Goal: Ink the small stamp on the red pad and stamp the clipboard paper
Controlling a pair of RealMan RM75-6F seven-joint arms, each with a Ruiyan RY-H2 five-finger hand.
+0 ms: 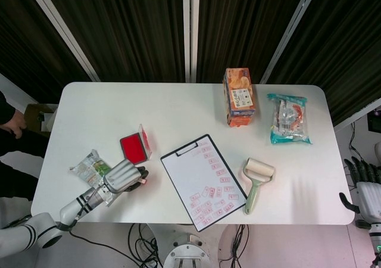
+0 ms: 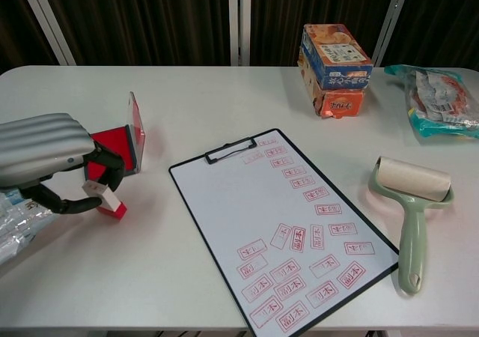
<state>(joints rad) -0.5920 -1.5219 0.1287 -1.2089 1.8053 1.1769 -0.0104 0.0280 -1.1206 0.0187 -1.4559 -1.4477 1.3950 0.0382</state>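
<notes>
The small stamp [image 2: 105,201], white with a red end, is pinched between the thumb and fingers of my left hand [image 2: 46,154] at the table's left. It leans over, red end low, just in front of the red ink pad [image 2: 111,143], whose lid [image 2: 135,130] stands open. From the head view only a bit of the stamp [image 1: 141,183] shows under my left hand [image 1: 121,177], below the pad [image 1: 132,148]. The clipboard [image 2: 224,202] lies in the middle, its paper bearing several red stamp marks along the right and bottom. My right hand [image 1: 364,184] hangs off the table's right edge, holding nothing.
A green-handled roller [image 2: 410,195] lies right of the clipboard. An orange biscuit box [image 2: 334,58] and a teal snack bag [image 2: 438,101] sit at the back right. A crinkly packet [image 1: 90,168] lies by my left hand. A person [image 1: 11,116] stands at the far left.
</notes>
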